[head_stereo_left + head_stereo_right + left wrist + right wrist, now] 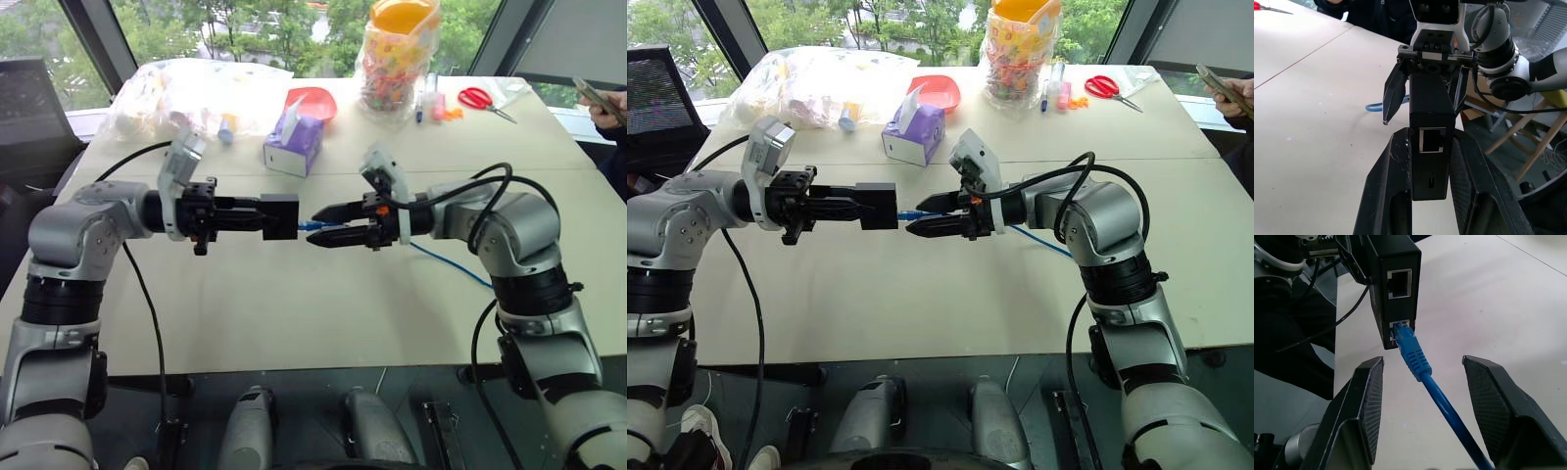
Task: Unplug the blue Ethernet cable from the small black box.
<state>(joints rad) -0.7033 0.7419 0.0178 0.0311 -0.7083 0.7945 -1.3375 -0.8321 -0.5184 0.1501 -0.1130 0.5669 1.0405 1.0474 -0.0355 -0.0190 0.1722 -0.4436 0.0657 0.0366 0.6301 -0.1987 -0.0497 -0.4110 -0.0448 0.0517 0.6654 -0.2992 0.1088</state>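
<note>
1. The left gripper [257, 217] is clenched on the small black box [280, 216], holding it level in the air above the surface [294, 304], its port side turned toward the other arm. The box looks rigid, light and flat-sided, so a firm squeeze on its two flanks should keep it from twisting.
2. The blue Ethernet cable [1422, 374] is still plugged into the lower of the box's two ports; the upper port is empty. Its ridged blue boot juts straight out of the box, and the cord runs back between the right fingers and away over the surface.
3. The right gripper [325, 225] is released, its jaws standing apart on either side of the boot without touching it.
4. The cord is soft and will stretch or slip if pulled; the stiffer ridged boot, just beside the port, is the better place to pinch.
5. The plug probably has a small latch tab, which I cannot make out; it likely needs pressing before a straight pull, or the clear plug could crack.
6. Farther back stands a purple tissue box [294, 143].
</note>
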